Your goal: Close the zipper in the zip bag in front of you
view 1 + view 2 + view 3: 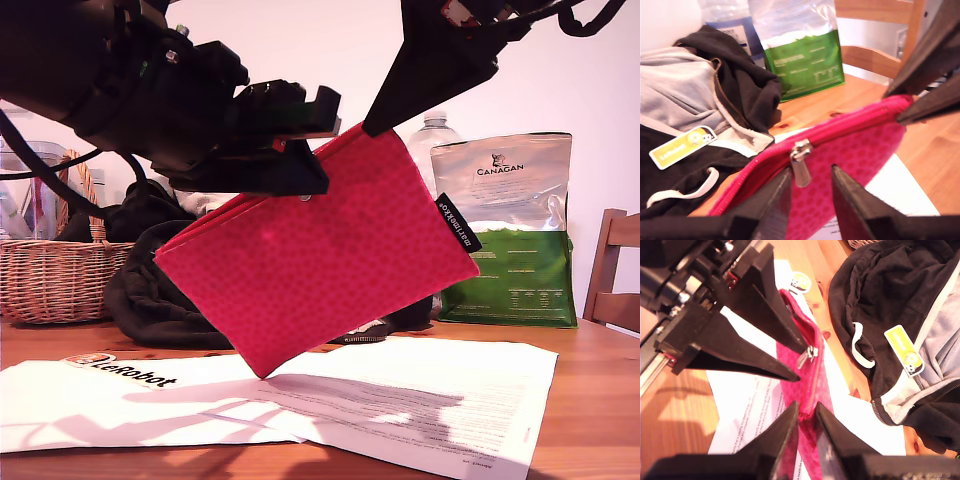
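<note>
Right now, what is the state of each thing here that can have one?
Bag: held up, tilted, low corner at the paper.
Zipper: partly closed, slider about midway.
My first end effector: open around the slider's pull tab.
My second end effector: shut on the bag's top edge.

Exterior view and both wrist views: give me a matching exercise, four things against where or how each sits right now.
Things:
1. zip bag
2. slider
3. Canagan bag
4. wicker basket

States:
A. stands upright at the exterior view's right
B. lifted, tilted, one corner touching the paper
C. at the exterior view's left edge
D. hangs just ahead of my first gripper, jaws apart

Pairs: 1-B, 2-D, 3-A, 4-C

My second gripper pinches the bag's end.
</note>
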### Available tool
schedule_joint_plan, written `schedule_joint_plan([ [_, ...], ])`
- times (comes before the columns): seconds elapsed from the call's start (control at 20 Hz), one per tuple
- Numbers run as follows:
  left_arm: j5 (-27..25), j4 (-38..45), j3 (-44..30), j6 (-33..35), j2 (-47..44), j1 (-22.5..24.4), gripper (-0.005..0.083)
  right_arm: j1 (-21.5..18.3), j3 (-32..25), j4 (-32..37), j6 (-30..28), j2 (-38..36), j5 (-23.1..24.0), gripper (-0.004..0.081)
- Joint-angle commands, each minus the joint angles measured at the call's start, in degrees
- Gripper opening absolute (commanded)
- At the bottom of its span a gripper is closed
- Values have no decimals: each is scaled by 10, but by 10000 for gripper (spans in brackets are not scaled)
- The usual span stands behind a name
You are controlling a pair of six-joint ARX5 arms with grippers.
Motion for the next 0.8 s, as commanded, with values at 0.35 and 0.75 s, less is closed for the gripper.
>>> schedule_joint_plan([
  [0.35,-1,8,5,-31,10,8,35,3,9,8,1,-7,-6,-13],
  [0.75,60,6,5,-33,10,18,-24,3,9,7,1,-7,-6,-13],
])
